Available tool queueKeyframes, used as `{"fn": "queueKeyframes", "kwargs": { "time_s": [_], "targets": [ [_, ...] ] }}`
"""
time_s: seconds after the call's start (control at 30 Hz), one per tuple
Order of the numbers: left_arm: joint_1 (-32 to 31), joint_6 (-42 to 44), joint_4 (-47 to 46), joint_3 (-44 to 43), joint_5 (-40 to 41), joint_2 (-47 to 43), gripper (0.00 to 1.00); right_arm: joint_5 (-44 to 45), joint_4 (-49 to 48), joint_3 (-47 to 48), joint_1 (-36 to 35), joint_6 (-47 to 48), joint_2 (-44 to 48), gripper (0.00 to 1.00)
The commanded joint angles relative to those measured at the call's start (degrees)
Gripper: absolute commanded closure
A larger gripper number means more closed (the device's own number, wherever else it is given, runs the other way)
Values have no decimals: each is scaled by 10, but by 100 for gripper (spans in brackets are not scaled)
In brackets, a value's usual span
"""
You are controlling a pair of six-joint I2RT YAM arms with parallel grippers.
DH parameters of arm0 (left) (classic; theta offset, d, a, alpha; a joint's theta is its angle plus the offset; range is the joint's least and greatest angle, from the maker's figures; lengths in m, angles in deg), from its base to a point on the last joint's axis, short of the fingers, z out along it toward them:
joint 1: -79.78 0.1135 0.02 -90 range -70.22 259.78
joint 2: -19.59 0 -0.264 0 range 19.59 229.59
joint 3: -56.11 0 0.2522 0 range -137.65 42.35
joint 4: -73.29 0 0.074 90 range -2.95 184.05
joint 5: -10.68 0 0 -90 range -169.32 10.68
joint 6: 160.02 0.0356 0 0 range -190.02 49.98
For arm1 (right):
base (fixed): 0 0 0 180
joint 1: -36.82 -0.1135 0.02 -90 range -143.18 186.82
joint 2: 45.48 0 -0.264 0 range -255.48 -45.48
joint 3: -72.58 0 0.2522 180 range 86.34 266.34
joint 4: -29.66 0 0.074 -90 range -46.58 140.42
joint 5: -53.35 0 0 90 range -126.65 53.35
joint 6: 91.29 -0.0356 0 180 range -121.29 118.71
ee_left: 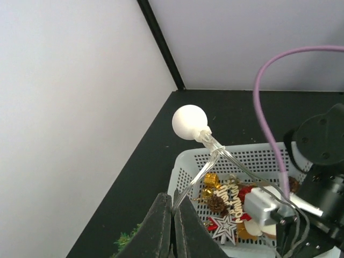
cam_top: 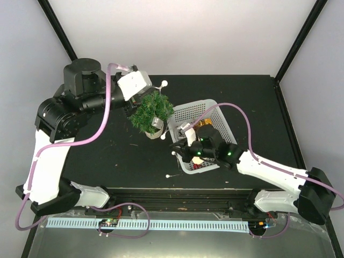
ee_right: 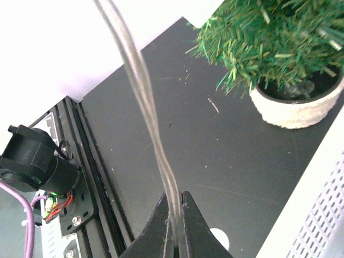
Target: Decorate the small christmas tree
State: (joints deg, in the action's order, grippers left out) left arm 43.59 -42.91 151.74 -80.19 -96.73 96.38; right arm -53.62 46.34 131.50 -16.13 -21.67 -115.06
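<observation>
As left gripper (ee_left: 173,208), right gripper (ee_right: 173,203) each clamp wire (ee_right: 142,91), star (ee_left: 224,226) seen L-wrist only

The black surface (cam_top: 115,161) carries the small christmas tree (cam_top: 152,111) in its white pot (cam_top: 156,135) near the middle, a white basket (cam_top: 185,110) just beside it on the right, and a small white bulb (cam_top: 168,176) near the front edge.

Top: overhead, from near side. Left wrist: close, facing white perforated plastic basket (ee_left: 252,156). Right wrist: close, facing bushy green tree (ee_right: 279,32). Top shares both.
</observation>
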Motion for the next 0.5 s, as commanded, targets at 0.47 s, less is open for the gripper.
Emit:
{"fn": "queueKeyframes", "kwargs": {
  "time_s": [0.47],
  "targets": [
    [216, 15, -29, 116, -44, -111, 99, 169, 237, 224, 0, 65, 20, 99]
  ]
}}
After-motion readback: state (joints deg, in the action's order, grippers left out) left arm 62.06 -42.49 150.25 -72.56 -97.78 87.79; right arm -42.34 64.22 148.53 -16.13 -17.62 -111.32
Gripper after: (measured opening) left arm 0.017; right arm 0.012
